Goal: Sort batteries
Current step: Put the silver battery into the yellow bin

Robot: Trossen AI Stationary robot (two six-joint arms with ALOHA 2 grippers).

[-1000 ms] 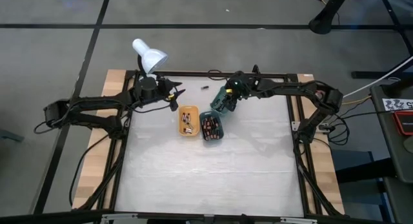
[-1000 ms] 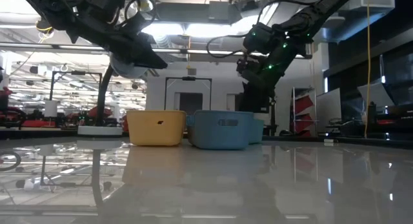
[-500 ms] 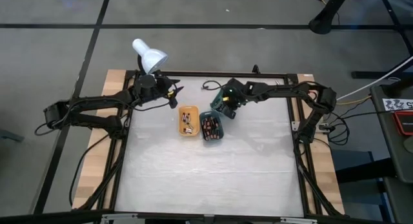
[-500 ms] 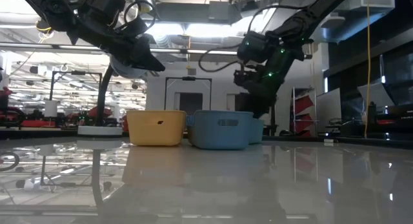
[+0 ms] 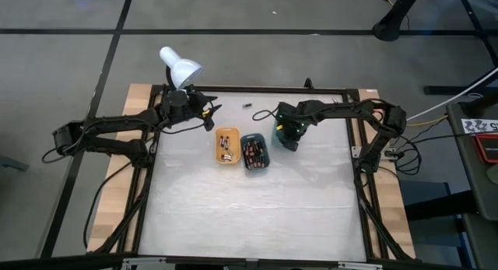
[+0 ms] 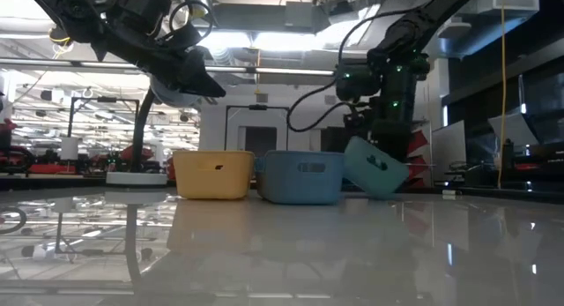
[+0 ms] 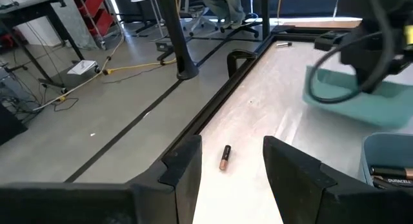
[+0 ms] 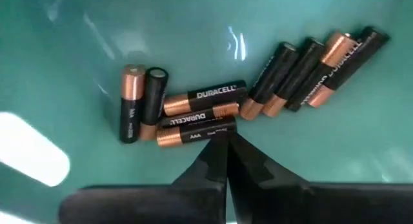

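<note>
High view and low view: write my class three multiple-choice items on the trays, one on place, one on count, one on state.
1. Which tray stands between the other two? A orange B dark teal C green
2. How many trays are on the table? A two B four C three
3. The green tray is: A tilted B flat C upside down
Key: 1B, dark teal tray sits between orange tray and green tray. 2C, those three show. 3A, right gripper, jaws shut, holds it tipped; left gripper waits, jaws open.
</note>
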